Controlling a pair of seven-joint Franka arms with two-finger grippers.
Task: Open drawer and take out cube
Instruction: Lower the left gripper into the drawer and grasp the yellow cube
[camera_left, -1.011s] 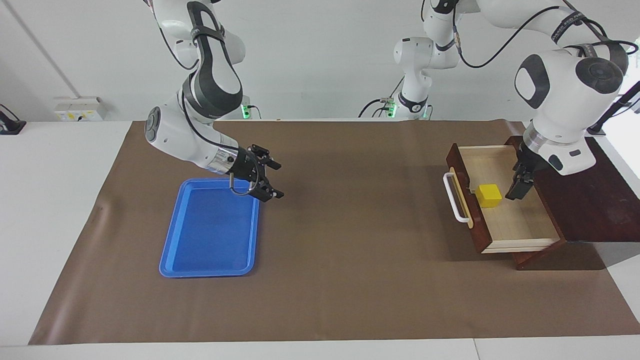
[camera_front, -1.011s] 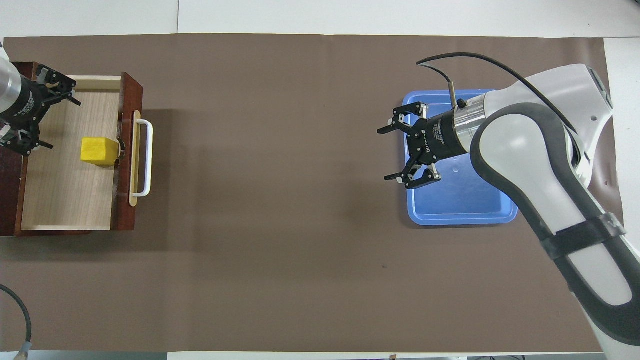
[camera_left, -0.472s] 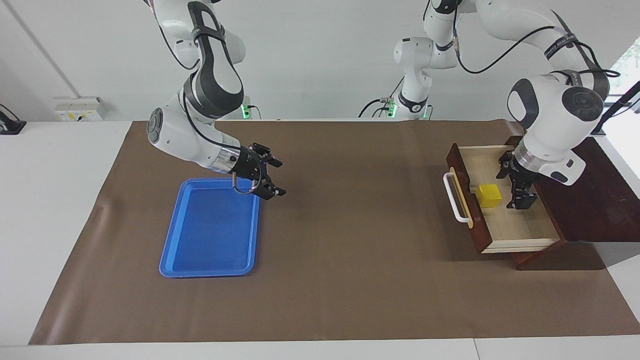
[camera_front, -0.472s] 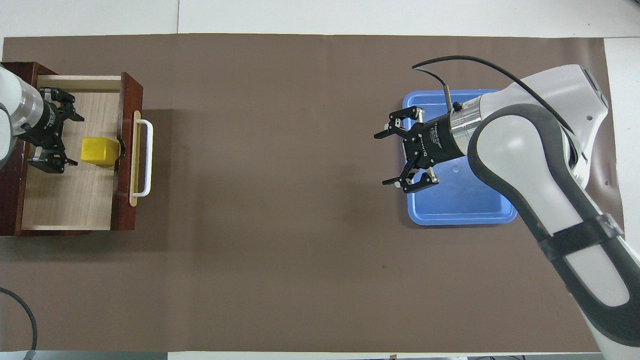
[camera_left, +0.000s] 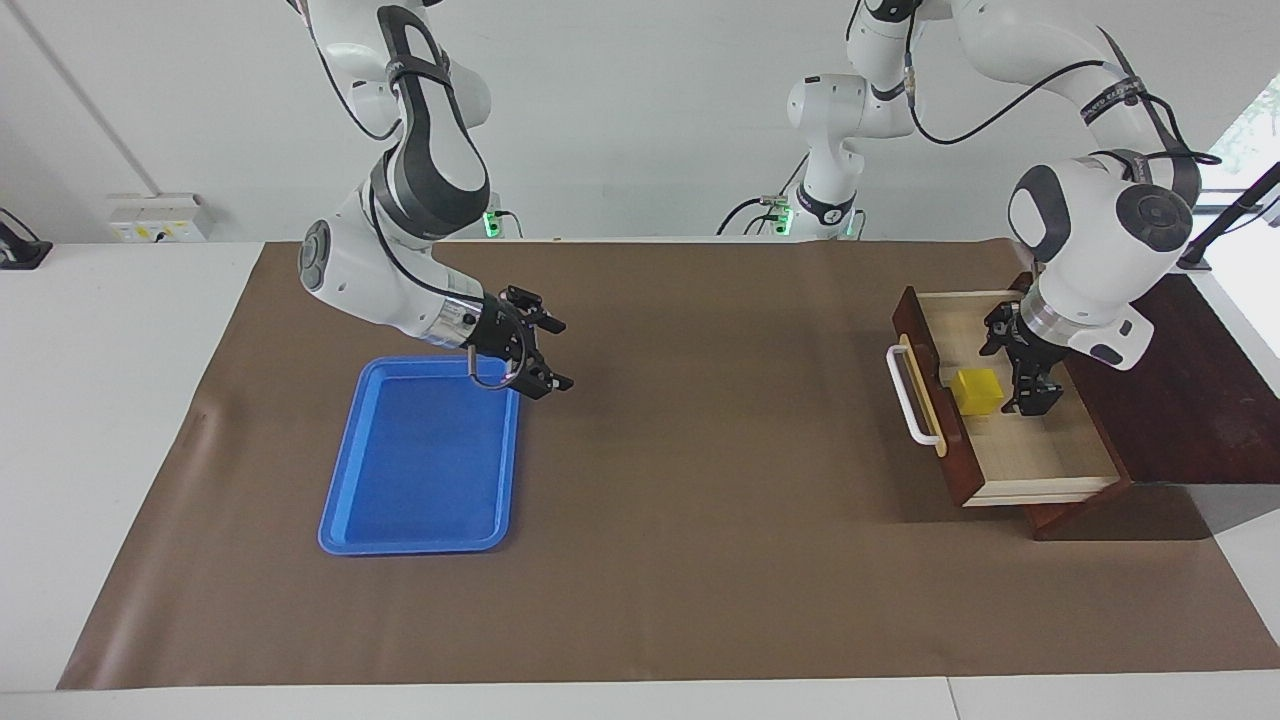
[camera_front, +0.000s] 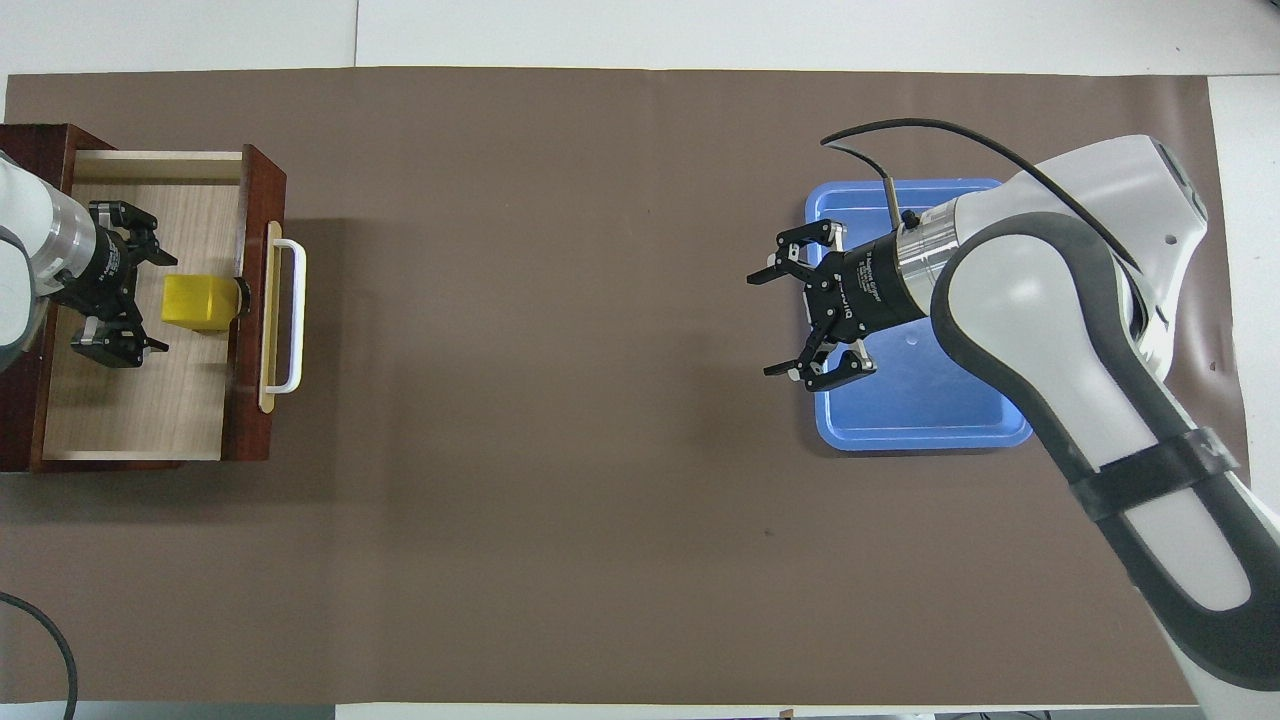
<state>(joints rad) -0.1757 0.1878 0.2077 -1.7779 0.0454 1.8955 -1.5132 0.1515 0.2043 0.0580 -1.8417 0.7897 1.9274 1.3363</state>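
The drawer (camera_left: 952, 462) stands pulled open from its dark wooden box (camera_left: 1190, 400) at the left arm's end of the table; its white bar handle (camera_left: 905, 395) faces the table's middle. The yellow cube (camera_left: 977, 390) sits on the pale floor just inside the drawer front (camera_front: 258, 190), and also shows in the overhead view (camera_front: 200, 302). My left gripper (camera_left: 1015, 375) is open inside the drawer, right beside the cube on the box side, fingers apart from it; overhead it shows too (camera_front: 158, 300). My right gripper (camera_left: 560, 355) is open and empty over the mat beside the blue tray.
A blue plastic tray (camera_left: 420, 460) lies empty on the brown mat (camera_left: 700, 500) at the right arm's end; it shows overhead too (camera_front: 920, 400). The right forearm hangs over the tray. The drawer's side walls flank the left gripper.
My left gripper has moved across the drawer from the box end toward the cube and come lower. My right gripper has drifted slightly toward the table's middle. The cube has not moved.
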